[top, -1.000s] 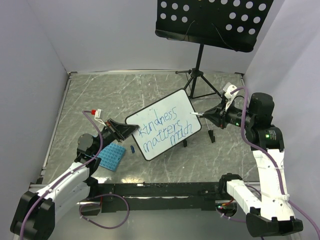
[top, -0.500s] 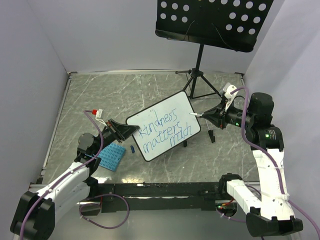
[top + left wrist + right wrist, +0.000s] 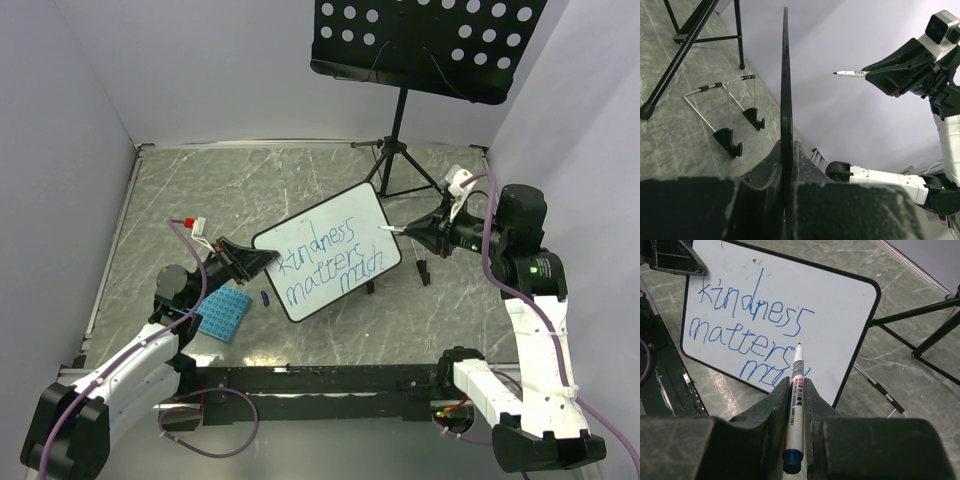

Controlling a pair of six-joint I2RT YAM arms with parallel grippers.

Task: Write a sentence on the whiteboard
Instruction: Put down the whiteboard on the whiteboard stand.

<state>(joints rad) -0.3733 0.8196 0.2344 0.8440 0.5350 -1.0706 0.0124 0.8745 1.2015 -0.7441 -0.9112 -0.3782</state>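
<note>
Evidently so that its face could be reached, the whiteboard (image 3: 375, 215) was held steeply tilted, its left border clamped between the clenched fingers of the left gripper (image 3: 786, 150). From that claw the board was seen edge-on, running straight ahead. A marker (image 3: 796, 375) was grasped by its barrel in the right gripper (image 3: 420, 230), nib aimed at the board. The sentence (image 3: 747, 325), blue script reading roughly "kindness matters much," lay just ahead of that claw, with the nib poised by the last word. In the left wrist view, tip and surface appeared apart.
</note>
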